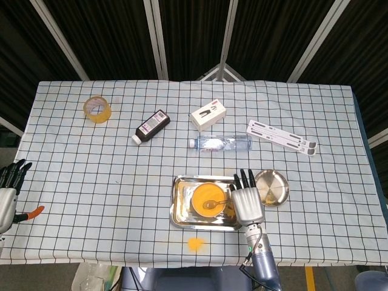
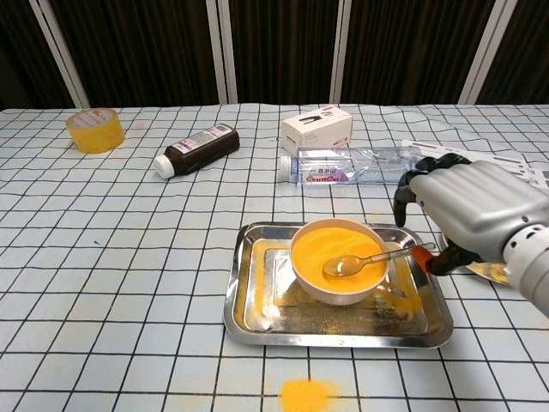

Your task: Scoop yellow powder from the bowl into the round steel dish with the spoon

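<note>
A white bowl [image 2: 337, 257] [image 1: 210, 199] full of yellow powder stands in a rectangular steel tray [image 2: 249, 309] [image 1: 179, 213]. My right hand [image 2: 467, 210] [image 1: 248, 202] holds a metal spoon [image 2: 356, 263] by its handle, at the tray's right edge. The spoon's head lies in the powder near the bowl's middle. To the right of the hand the round steel dish [image 1: 272, 187] [image 2: 485, 271] is partly hidden in the chest view. My left hand [image 1: 8, 191] hangs at the far left table edge with its fingers apart, holding nothing.
Spilled powder [image 2: 307, 395] lies in front of the tray. Behind the tray are a clear water bottle [image 2: 352, 165], a white box [image 2: 316, 128], a dark brown bottle [image 2: 197, 148], a yellow tape roll [image 2: 94, 130] and white strips [image 1: 282, 137]. My left thumb has an orange tip.
</note>
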`<action>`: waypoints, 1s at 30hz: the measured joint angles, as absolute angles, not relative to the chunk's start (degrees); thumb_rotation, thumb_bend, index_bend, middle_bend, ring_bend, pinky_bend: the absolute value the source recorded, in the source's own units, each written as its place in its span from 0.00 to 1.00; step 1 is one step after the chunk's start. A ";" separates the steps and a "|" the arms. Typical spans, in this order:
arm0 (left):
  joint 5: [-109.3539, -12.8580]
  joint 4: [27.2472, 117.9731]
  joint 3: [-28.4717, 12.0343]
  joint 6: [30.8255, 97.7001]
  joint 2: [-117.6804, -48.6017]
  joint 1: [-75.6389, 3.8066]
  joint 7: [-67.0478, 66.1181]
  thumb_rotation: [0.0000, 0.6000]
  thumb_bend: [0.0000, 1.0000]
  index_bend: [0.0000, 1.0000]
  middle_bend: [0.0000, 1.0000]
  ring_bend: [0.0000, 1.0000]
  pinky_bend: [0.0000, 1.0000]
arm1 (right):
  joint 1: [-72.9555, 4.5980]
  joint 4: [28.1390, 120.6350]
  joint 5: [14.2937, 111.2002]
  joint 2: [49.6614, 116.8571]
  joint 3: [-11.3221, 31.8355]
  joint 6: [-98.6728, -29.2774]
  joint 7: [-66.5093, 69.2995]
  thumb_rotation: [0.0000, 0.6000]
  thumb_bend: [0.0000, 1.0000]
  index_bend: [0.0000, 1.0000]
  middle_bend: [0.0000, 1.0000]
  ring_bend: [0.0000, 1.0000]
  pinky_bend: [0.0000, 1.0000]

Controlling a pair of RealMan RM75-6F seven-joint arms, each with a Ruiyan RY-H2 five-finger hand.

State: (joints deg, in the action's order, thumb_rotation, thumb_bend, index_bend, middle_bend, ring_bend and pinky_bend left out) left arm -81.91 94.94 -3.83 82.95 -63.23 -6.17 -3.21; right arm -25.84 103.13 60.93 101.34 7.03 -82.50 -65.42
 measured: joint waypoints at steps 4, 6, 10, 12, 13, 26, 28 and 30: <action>-81.80 94.97 -3.77 82.68 -63.21 -6.25 -3.35 1.00 0.00 0.00 0.00 0.00 0.00 | -25.87 103.57 60.43 100.79 6.53 -82.58 -66.24 1.00 0.48 0.39 0.17 0.00 0.00; -81.74 95.04 -3.75 82.61 -63.19 -6.28 -3.47 1.00 0.00 0.00 0.00 0.00 0.00 | -25.86 103.81 59.94 100.46 6.16 -82.68 -66.94 1.00 0.49 0.39 0.17 0.00 0.00; -81.72 95.13 -3.68 82.58 -63.17 -6.28 -3.61 1.00 0.00 0.00 0.00 0.00 0.00 | -25.67 103.99 58.98 99.92 5.58 -82.97 -67.42 1.00 0.51 0.39 0.17 0.00 0.00; -81.68 95.19 -3.63 82.51 -63.13 -6.28 -3.65 1.00 0.00 0.00 0.00 0.00 0.00 | -25.54 104.11 58.42 99.62 5.43 -83.10 -67.49 1.00 0.51 0.39 0.17 0.00 0.00; -81.65 95.20 -3.63 82.48 -63.12 -6.28 -3.69 1.00 0.00 0.00 0.00 0.00 0.00 | -25.45 104.24 58.23 99.35 5.34 -83.19 -67.44 1.00 0.52 0.39 0.17 0.00 0.00; -81.41 95.46 -3.54 82.16 -63.05 -6.38 -3.91 1.00 0.00 0.00 0.00 0.00 0.00 | -24.31 105.77 59.19 96.88 2.08 -84.45 -67.26 1.00 0.55 0.39 0.17 0.00 0.00; -81.42 95.49 -3.51 82.15 -63.05 -6.39 -3.95 1.00 0.00 0.00 0.00 0.00 0.00 | -24.08 105.81 59.30 96.76 1.56 -84.51 -67.17 1.00 0.55 0.39 0.17 0.00 0.00; -81.43 95.51 -3.50 82.13 -63.05 -6.40 -4.02 1.00 0.00 0.00 0.00 0.00 0.00 | -23.82 105.75 59.47 96.73 1.09 -84.52 -66.83 1.00 0.55 0.39 0.17 0.00 0.00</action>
State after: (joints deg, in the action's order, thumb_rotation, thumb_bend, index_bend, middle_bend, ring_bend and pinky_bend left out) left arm -81.43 95.51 -3.50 82.13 -63.05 -6.40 -4.02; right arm -23.82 105.75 59.47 96.73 1.09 -84.52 -66.83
